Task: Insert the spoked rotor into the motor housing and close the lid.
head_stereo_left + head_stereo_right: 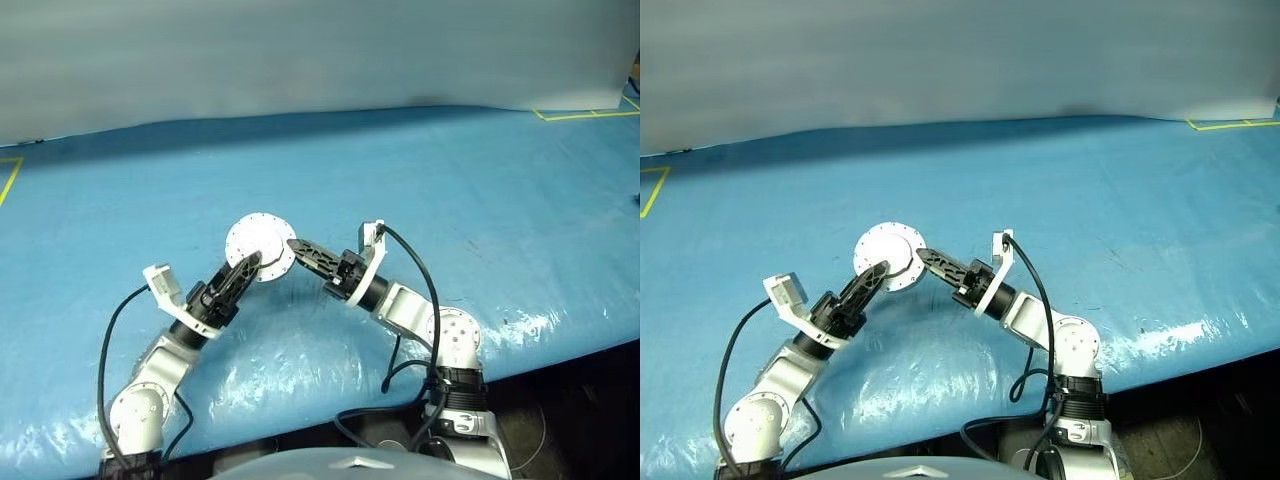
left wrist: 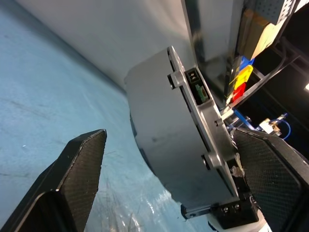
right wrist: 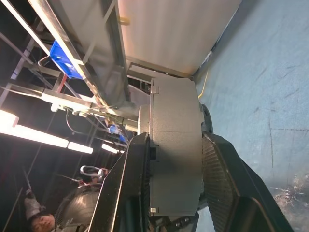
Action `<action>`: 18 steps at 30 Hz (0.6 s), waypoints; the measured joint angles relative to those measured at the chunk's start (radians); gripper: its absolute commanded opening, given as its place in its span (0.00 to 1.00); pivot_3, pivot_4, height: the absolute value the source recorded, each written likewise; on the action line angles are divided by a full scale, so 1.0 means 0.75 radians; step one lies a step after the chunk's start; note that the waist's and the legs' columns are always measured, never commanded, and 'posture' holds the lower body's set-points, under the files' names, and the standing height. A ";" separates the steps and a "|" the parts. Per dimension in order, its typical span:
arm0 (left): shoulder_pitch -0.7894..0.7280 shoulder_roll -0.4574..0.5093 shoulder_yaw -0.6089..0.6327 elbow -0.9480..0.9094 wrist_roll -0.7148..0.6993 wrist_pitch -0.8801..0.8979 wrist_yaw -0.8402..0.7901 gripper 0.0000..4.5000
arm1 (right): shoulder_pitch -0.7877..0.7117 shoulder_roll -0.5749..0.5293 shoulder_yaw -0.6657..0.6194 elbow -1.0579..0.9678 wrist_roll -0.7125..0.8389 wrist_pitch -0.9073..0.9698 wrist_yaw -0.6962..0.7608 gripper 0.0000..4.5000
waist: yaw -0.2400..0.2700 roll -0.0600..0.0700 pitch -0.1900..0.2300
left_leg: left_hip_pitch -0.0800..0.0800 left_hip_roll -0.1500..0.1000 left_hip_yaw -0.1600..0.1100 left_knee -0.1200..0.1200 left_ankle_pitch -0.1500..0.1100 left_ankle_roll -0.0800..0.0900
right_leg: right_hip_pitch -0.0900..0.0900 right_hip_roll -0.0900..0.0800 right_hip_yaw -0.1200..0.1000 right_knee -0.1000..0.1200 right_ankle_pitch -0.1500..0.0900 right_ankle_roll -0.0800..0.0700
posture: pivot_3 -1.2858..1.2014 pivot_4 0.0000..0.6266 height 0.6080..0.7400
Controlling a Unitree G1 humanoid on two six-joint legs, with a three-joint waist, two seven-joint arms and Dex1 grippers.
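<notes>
The motor housing (image 1: 258,243) hangs above the blue table, its pale round face with small rim holes turned toward the head camera. My right gripper (image 1: 294,246) is shut on it, one finger on each flat side (image 3: 176,111). The left gripper (image 1: 249,266) stands open around the housing's other edge (image 2: 159,125), and its fingers (image 2: 77,174) are clear of the metal. The lid (image 3: 145,121) lies flat against the case, so no windings show. The spoked rotor is hidden.
A blue plastic sheet (image 1: 480,200) covers the table. Yellow tape marks (image 1: 585,115) sit at the far right and far left. A grey wall runs behind the table. The table's front edge (image 1: 560,350) runs close to the arms.
</notes>
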 measured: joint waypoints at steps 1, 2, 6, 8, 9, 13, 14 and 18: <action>-0.021 -0.011 -0.014 0.002 -0.002 0.007 -0.002 0.99 | 0.000 -0.003 0.009 -0.002 0.000 0.005 0.000 0.27 | -0.001 0.000 0.000 | 0.000 0.000 0.000 0.000 0.000 0.000 | 0.000 0.000 0.000 0.000 0.000 0.000 | 0.52 0.24 1.00; -0.036 -0.030 -0.022 0.012 -0.004 0.013 -0.001 0.99 | 0.000 -0.006 0.012 -0.007 0.004 0.010 0.000 0.27 | -0.003 0.000 0.000 | 0.000 0.000 0.000 0.000 0.000 0.000 | 0.000 0.000 0.001 0.000 0.000 0.001 | 0.52 0.24 1.00; -0.079 -0.102 -0.045 0.085 -0.031 0.046 0.021 0.95 | 0.000 -0.016 0.014 -0.015 0.006 0.006 -0.005 0.27 | -0.003 0.000 0.000 | 0.000 -0.001 0.000 0.000 0.000 0.000 | 0.000 0.000 0.001 0.000 0.001 0.001 | 0.52 0.24 1.00; -0.079 -0.140 -0.046 0.118 -0.051 0.064 0.054 0.85 | 0.001 -0.021 0.012 -0.014 0.003 0.003 -0.017 0.27 | -0.002 -0.001 0.000 | 0.000 0.000 0.000 0.000 0.000 0.000 | 0.000 0.000 0.001 0.000 0.001 0.001 | 0.52 0.24 1.00; -0.080 -0.153 -0.042 0.119 -0.058 0.070 0.068 0.79 | 0.003 -0.026 0.010 -0.014 0.002 -0.003 -0.027 0.27 | -0.002 -0.001 0.000 | 0.000 -0.001 0.000 0.000 0.000 0.000 | 0.000 0.000 0.001 0.000 0.001 0.001 | 0.52 0.24 1.00; -0.080 -0.178 -0.031 0.124 -0.118 0.082 0.089 0.60 | 0.004 -0.026 0.011 -0.016 0.007 -0.013 -0.037 0.27 | -0.002 -0.001 0.000 | 0.000 0.000 0.000 0.000 0.000 0.000 | 0.000 0.000 0.001 0.000 0.001 0.001 | 0.52 0.24 1.00; -0.079 -0.176 -0.031 0.124 -0.123 0.085 0.092 0.60 | 0.004 -0.026 0.012 -0.016 0.007 -0.014 -0.037 0.27 | -0.003 -0.001 0.000 | 0.000 0.000 0.000 0.000 0.000 0.000 | 0.000 0.000 0.001 0.000 0.001 0.001 | 0.52 0.24 1.00; -0.074 -0.171 -0.029 0.117 -0.134 0.097 0.118 0.60 | 0.005 -0.026 0.015 -0.016 0.006 -0.016 -0.046 0.27 | -0.002 -0.001 0.000 | 0.000 -0.001 0.000 0.001 0.000 0.000 | 0.000 0.000 0.001 0.000 0.001 0.001 | 0.52 0.24 1.00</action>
